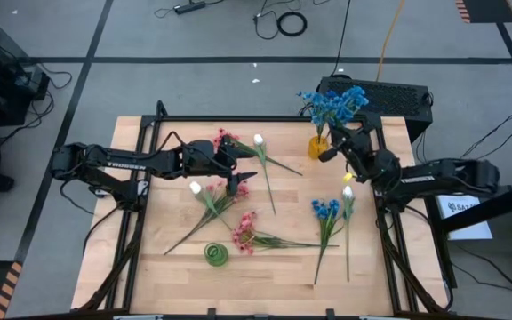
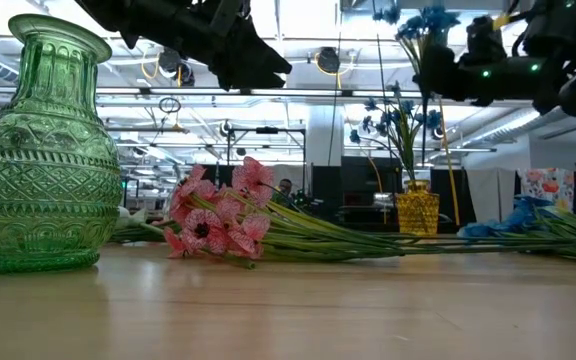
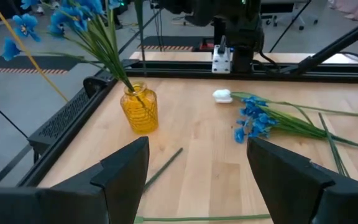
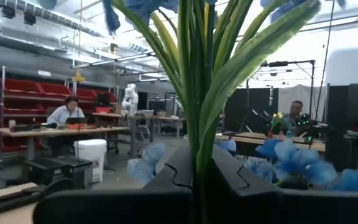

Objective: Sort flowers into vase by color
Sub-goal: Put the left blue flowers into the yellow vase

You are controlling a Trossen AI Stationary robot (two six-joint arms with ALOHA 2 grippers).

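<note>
Spanning most of the high view, the wooden surface carries two vases and loose flowers; its near edge is cut off by the frame. Two dark arms reach in, from nine o'clock and from three o'clock. The left tool hangs near the centre with fingers spread apart, holding nothing. The right tool is at about one o'clock, fingers pressed together on the green stems of a blue sprig standing over the yellow vase; from the wrist view only stems and leaves fill the gap, so how many stems are pinched is hard to tell. The green vase sits at six o'clock. Loose sprigs lie flat: three pink, two of them partly hidden under the left arm; one blue at four o'clock; three white, their small heads barely readable. People sit at desks beyond.
</note>
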